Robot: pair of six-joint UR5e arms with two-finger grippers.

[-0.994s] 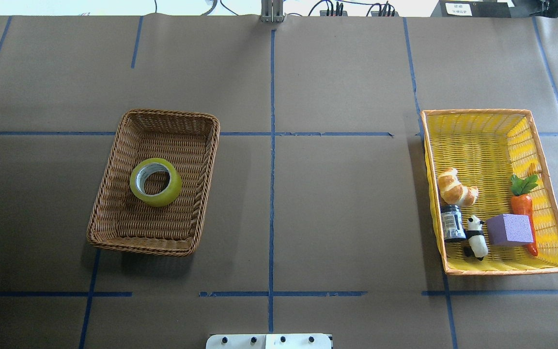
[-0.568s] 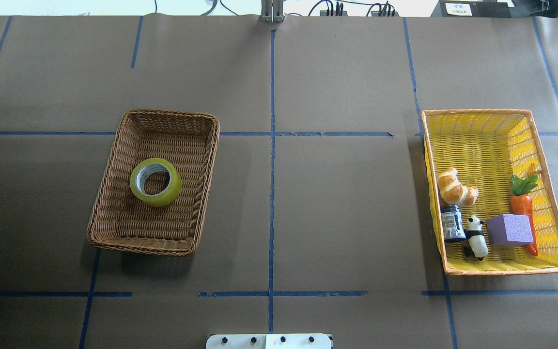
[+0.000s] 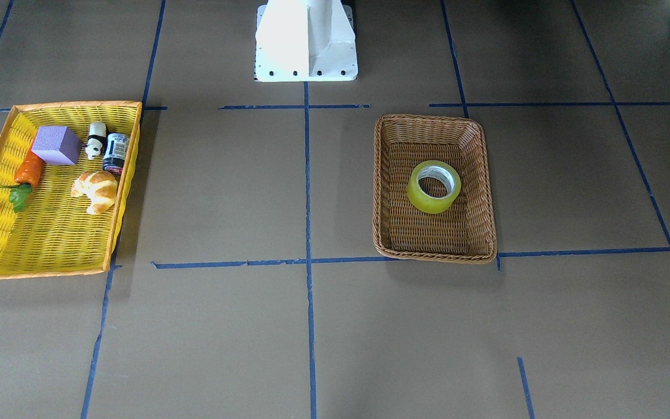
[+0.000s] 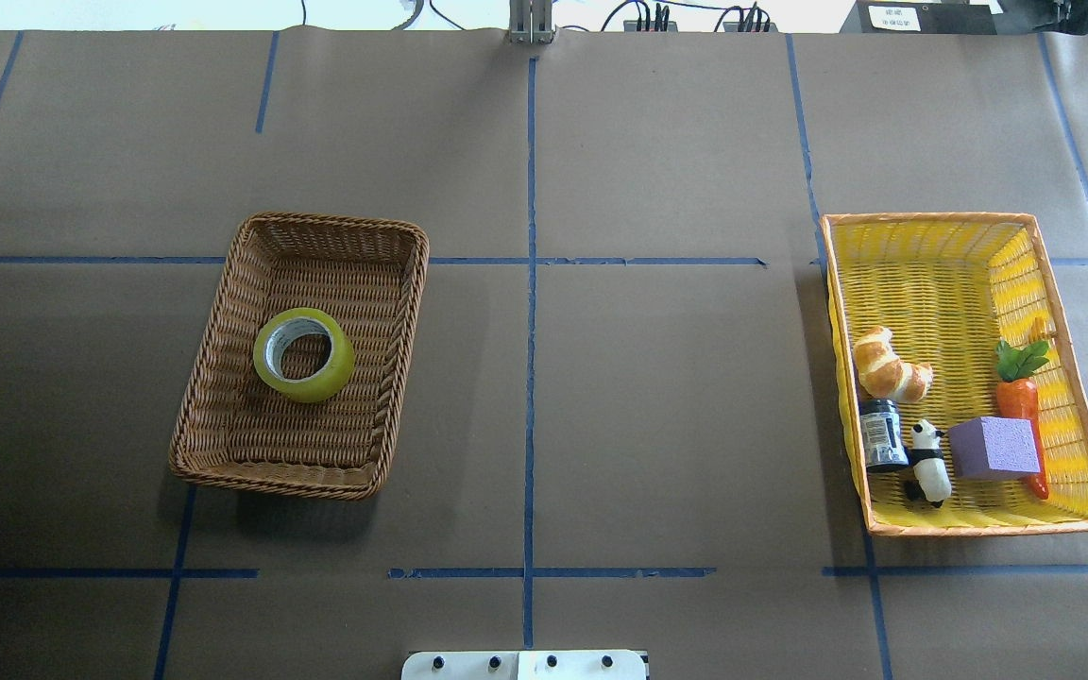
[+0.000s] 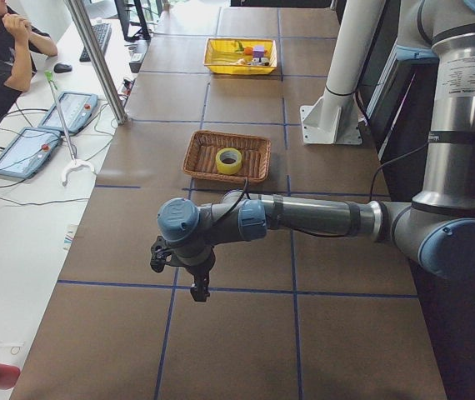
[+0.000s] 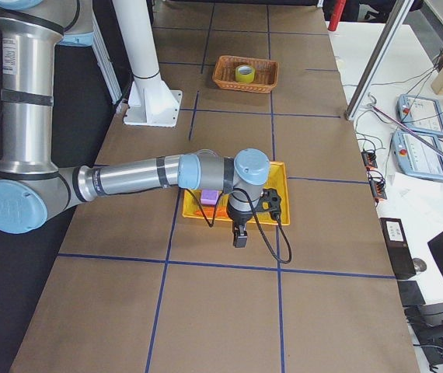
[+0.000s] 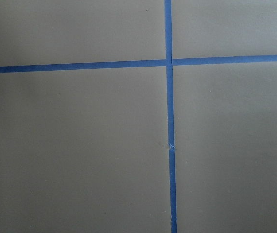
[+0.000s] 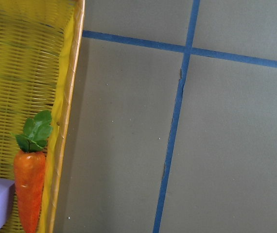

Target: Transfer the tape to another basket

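Note:
The tape [image 4: 344, 364] is a yellow roll lying flat in the middle of the brown wicker basket [image 4: 317, 223] on the table's left half; it also shows in the front-facing view [image 3: 421, 199] inside that basket [image 3: 428, 119]. My left gripper [image 5: 199, 287] shows only in the exterior left view, hovering over bare table well short of the basket; I cannot tell whether it is open or shut. My right gripper [image 6: 239, 237] shows only in the exterior right view, above the near edge of the yellow tray; I cannot tell its state either. Neither holds anything that I can see.
A yellow tray with an orange rim [image 4: 931, 218] stands on the right half and holds a croissant [image 4: 889, 364], a dark jar [image 4: 881, 434], a panda figure [image 4: 927, 460], a purple block [image 4: 993, 446] and a carrot [image 4: 1018, 397]. Blue tape lines cross the brown table cover.

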